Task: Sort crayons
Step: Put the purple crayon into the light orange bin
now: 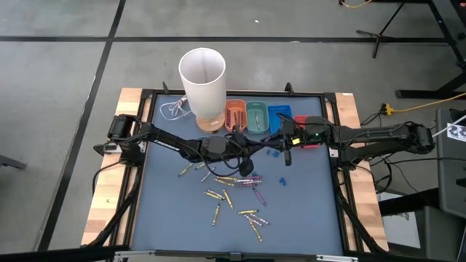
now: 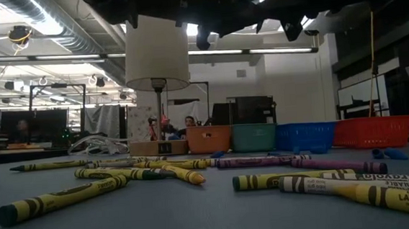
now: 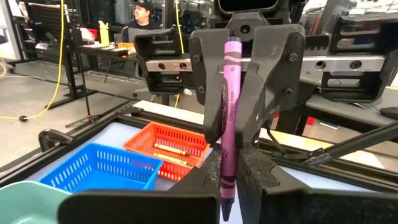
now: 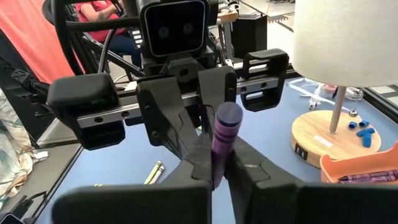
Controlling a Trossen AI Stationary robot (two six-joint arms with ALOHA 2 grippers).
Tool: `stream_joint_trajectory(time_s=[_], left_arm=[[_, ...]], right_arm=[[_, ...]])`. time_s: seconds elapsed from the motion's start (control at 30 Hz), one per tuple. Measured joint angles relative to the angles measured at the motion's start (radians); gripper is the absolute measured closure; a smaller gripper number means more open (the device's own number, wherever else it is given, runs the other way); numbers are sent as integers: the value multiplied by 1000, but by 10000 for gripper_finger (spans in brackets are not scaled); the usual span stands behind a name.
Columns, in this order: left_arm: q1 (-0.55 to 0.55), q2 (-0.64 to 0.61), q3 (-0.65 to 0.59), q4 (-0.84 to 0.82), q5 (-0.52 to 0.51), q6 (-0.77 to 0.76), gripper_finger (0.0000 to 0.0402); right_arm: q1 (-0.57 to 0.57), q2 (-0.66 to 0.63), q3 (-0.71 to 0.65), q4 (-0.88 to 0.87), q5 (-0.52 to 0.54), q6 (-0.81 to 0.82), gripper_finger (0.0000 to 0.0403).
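Lamp (image 1: 202, 80) stood at table's (image 1: 306, 211) back edge; just in front of the green and blue bins, both arms met mid-air, left gripper (image 3: 227, 177) and right gripper (image 4: 214, 171) each pinched on one purple crayon (image 3: 228, 118), ends opposite. Other crayons (image 1: 233, 196) lay scattered farther fwd of lamp. Judged light, stiff, waxy-slick w/ paper wrap; grip mid-barrel, gently.
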Motion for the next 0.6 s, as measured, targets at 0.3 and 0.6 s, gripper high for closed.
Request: stream_joint_trajectory(time_s=[0.3, 0.6], left_arm=[[0, 0, 0, -20, 4, -14, 351], [-1, -37, 1, -370, 88, -109, 271]], right_arm=[[0, 8, 0, 4, 7, 0, 366], [-1, 56, 0, 1, 36, 2, 387]])
